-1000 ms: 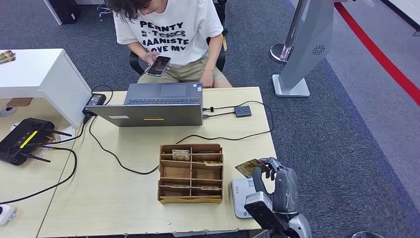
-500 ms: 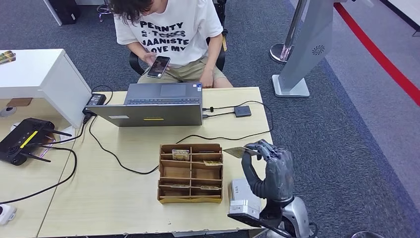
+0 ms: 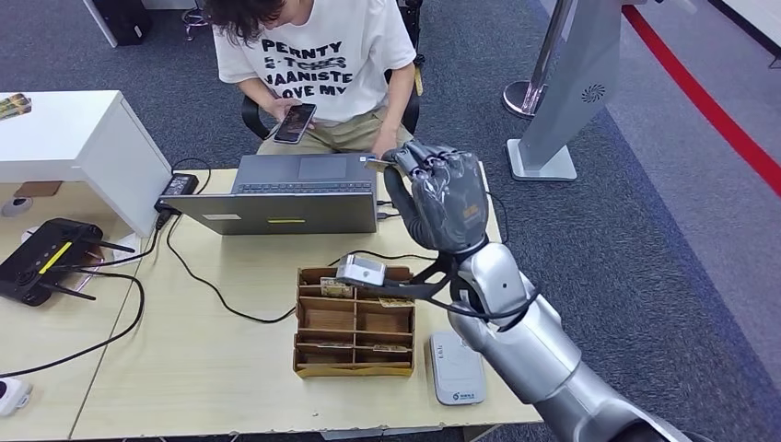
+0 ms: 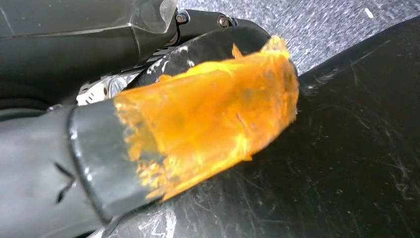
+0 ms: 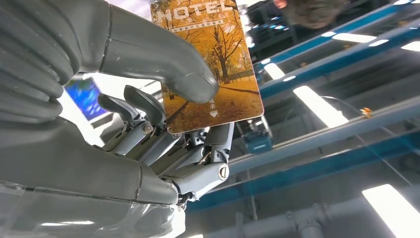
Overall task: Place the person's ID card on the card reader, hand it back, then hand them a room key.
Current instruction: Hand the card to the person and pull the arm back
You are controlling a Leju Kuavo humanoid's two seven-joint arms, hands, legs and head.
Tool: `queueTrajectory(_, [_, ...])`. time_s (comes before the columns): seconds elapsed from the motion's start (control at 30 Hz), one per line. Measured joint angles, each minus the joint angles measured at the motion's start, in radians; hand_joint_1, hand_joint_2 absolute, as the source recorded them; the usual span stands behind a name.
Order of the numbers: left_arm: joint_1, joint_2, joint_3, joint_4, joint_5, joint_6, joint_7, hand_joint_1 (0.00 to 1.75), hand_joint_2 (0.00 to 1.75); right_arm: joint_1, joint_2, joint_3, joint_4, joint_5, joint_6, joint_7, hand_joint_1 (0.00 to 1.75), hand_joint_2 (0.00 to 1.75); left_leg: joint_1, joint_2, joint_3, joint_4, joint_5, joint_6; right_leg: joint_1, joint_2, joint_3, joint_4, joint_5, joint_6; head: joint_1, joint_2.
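Right hand (image 3: 442, 198) is pinching the room key (image 5: 210, 59) by its edge beyond the laptop (image 3: 285, 198) toward the person (image 3: 318, 55), who is looking at a phone (image 3: 296, 122), so it is risking slipping unreceived.

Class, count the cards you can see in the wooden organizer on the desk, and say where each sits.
4 visible: two in the wooden organizer's far row, two in its near row. The arm covers the far edge, so more may be hidden.

The right hand (image 3: 442, 198) now sits raised over the far table edge, no longer low beside the card reader (image 3: 456, 368). The room key (image 5: 210, 64) pinched in it comes along, and the reader lies uncovered.
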Motion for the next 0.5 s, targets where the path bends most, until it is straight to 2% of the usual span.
queueTrajectory(0.2, [-0.001, 0.000, -0.005, 0.000, -0.039, -0.002, -0.009, 0.00, 0.00, -0.101, 0.027, -0.053, 0.175, 0.061, -0.023, 0.033, 1.75, 1.75, 0.000, -0.001, 0.000, 0.000, 0.000, 0.000, 0.000, 0.000, 0.000, 0.000, 0.000, 0.000, 0.000, 0.000])
queueTrajectory(0.5, [-0.008, 0.000, -0.005, 0.000, -0.076, -0.013, -0.009, 0.00, 0.00, -0.166, 0.048, -0.156, 0.362, 0.132, -0.057, 0.056, 1.75, 1.75, 0.000, -0.001, -0.001, 0.000, 0.000, 0.000, 0.000, -0.001, -0.001, 0.000, 0.000, 0.000, 0.000, 0.000])
